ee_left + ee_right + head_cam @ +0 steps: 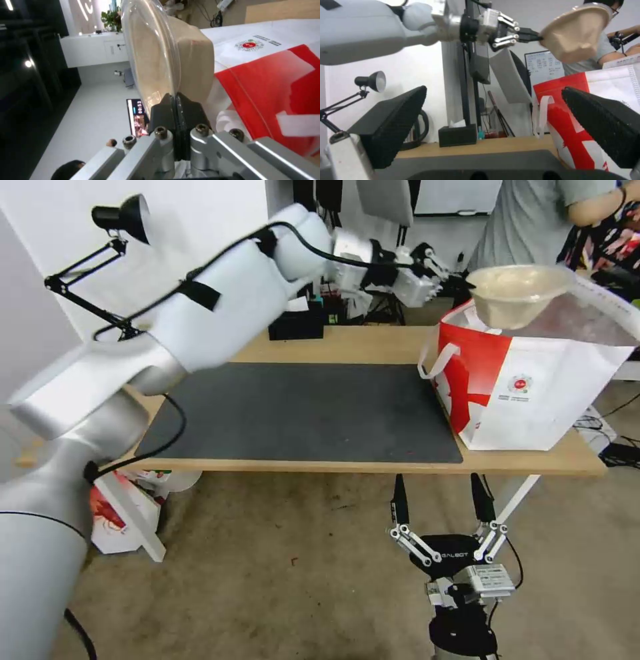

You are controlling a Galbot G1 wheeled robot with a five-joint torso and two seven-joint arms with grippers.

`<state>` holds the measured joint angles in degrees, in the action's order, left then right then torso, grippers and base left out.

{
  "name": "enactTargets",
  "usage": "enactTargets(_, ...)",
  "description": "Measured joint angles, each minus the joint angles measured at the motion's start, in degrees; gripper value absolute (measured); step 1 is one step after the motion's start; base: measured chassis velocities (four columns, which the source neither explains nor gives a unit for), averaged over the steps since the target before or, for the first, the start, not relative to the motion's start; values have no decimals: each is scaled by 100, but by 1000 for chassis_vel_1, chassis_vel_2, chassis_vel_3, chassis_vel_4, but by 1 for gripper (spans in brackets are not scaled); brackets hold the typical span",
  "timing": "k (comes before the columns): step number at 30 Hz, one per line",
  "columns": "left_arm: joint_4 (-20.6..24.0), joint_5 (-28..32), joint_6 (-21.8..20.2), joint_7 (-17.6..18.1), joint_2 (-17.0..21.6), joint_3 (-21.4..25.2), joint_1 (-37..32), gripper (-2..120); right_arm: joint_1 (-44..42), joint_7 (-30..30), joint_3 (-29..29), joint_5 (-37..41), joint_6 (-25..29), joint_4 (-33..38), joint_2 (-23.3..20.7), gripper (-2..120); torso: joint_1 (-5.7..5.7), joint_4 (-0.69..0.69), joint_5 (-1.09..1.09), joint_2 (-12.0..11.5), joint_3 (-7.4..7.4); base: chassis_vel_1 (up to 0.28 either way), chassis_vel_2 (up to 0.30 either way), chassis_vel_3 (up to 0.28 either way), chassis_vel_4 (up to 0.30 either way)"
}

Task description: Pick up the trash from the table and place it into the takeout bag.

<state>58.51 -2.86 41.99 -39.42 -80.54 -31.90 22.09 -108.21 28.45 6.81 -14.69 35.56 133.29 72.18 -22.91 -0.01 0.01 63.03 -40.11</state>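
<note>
My left arm reaches across the table [347, 343], and its left gripper [465, 283] is shut on the rim of the round tan lidded bowl [517, 295]. The bowl hangs tilted just above the open mouth of the takeout bag [533, 380], which stands at the table's right end. The left wrist view shows the black fingertips [166, 105] pinching the clear lid edge of the bowl [195, 62], with the bag [276, 82] just beyond. The right wrist view shows the same left gripper [536, 38], bowl [576, 37] and bag [586, 112]. My right gripper [437, 485] hangs open below the table's front edge.
A dark grey mat [300, 413] covers the table's middle. A black tissue box [297, 323] stands at the far edge, and a black desk lamp [120, 220] at the far left. A red-and-white carton [117, 513] lies on the floor under the table's left end.
</note>
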Motion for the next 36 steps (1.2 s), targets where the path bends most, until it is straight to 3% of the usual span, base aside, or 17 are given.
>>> enactTargets(21, -925, -1054, 390, 17, -792, 488, -288, 0, 0, 0, 0, 0, 0, 0, 0, 100, 0, 0, -1, -1, 0, 0, 0, 0, 0)
enactTargets(36, -1176, -1262, 393, 37, -835, 714, -209, 0, 0, 0, 0, 0, 0, 0, 0, 100, 0, 2, -2, 0, 0, 0, 0, 0, 0)
